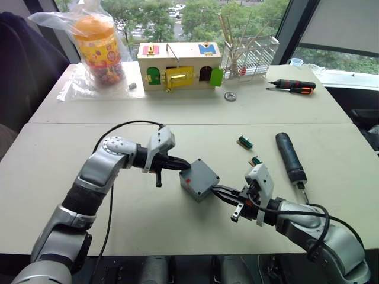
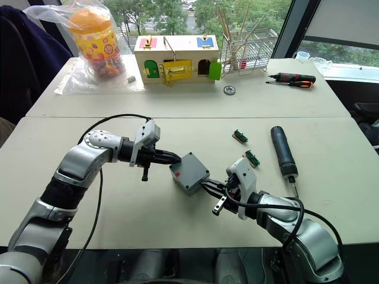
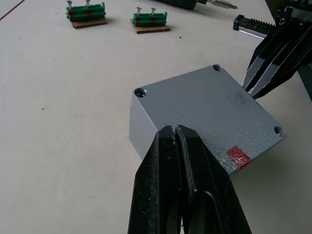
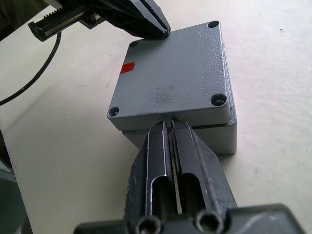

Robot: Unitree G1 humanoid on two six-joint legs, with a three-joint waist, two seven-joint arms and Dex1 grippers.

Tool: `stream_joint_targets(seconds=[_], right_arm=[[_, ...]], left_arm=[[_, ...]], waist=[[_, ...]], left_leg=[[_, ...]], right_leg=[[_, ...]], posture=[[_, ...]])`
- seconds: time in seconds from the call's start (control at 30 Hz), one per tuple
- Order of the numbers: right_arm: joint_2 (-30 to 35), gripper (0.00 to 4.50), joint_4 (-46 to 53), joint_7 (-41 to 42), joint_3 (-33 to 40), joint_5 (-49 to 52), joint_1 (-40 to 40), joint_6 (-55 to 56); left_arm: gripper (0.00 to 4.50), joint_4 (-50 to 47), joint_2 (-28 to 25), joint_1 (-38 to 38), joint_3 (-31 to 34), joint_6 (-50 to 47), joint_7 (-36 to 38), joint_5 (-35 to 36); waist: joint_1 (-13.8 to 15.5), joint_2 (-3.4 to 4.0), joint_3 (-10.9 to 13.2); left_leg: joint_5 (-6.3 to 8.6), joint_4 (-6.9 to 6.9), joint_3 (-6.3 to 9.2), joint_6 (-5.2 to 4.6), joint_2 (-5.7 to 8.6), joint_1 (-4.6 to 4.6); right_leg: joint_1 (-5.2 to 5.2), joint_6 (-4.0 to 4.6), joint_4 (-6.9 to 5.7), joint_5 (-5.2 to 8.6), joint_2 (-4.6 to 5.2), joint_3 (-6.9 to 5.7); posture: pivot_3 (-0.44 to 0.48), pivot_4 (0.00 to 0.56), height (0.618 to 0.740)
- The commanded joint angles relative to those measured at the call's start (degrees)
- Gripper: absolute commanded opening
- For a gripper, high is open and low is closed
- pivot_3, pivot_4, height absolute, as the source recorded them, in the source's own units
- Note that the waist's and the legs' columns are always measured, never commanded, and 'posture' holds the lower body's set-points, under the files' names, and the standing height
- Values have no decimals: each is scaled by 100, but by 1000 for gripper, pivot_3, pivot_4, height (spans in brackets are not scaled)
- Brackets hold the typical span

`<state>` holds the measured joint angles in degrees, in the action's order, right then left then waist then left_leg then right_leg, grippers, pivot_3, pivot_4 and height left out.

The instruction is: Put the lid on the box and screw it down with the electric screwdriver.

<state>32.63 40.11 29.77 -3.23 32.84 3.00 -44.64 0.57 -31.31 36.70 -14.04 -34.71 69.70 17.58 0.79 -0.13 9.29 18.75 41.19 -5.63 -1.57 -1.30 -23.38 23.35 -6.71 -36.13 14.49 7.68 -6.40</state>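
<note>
On the pale counter (image 1: 71, 177), the left hand (image 1: 185, 165) is seen at about nine o'clock of the box (image 1: 201, 184), its two black fingers pressed together with nothing between them and their tips set against the middle of the lid's upper-left edge. The lid is laid on top of the box, slightly skewed, so that the box's edge shows beneath it in the right wrist view; a small red mark (image 3: 239, 156) is carried on the lid's surface, and empty screw holes are seen at its corners. The box is placed near the middle of the counter, between the two hands. At about four o'clock of the box, the right hand (image 1: 218, 190) is held with its fingers nearly closed, a thin slit left between them, nothing gripped, and their tips brought up to the lid's edge. Two small green terminal blocks (image 1: 245, 142) are laid at about two o'clock of the box. Farther right, the electric screwdriver (image 1: 289, 157) is laid flat, well apart from the box, its bit pointed toward the counter's near edge. At twelve o'clock, far back, a wooden box with coloured doors (image 1: 179, 65) is stood, with two hand screwdrivers (image 1: 293, 86) to its right.
</note>
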Motion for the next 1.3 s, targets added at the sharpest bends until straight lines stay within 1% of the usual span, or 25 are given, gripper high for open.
stream_joint_targets(seconds=[0.03, 0.13, 0.37, 0.7, 1.3], right_arm=[[-2, 85, 97, 42, 38, 43, -5, 82], [19, 85, 95, 67, 32, 30, -7, 89], [20, 85, 60, 109, 17, 1, -28, 100], [2, 85, 47, 113, 29, -22, -43, 97], [-46, 85, 0, 68, 37, -64, -73, 121]], left_arm=[[0, 8, -24, 127, 146, 17, -36, 94], [0, 199, -11, 255, 300, 28, -134, 140], [0, 450, -25, 232, 224, 255, -155, 7], [0, 226, -53, -22, 25, 296, -49, -31], [0, -15, -44, -127, -50, 168, -47, 58]], waist=[[0, 0, 0], [1, 0, 0], [-2, 0, 0], [2, 0, 0], [0, 0, 0]], left_leg=[[0, 0, 0, 0, 0, 0], [0, 0, 0, 0, 0, 0], [0, -1, 0, 0, 0, 0], [0, 0, 0, 0, 0, 0], [0, 0, 0, 0, 0, 0]], right_leg=[[0, 0, 0, 0, 0, 0], [0, 0, 0, 0, 0, 0], [0, 0, 0, 0, 0, 0], [0, 0, 0, 0, 0, 0], [0, 0, 0, 0, 0, 0]], posture=[[0, 150, 711], [0, 150, 711], [0, 150, 711], [0, 150, 711], [0, 150, 711]])
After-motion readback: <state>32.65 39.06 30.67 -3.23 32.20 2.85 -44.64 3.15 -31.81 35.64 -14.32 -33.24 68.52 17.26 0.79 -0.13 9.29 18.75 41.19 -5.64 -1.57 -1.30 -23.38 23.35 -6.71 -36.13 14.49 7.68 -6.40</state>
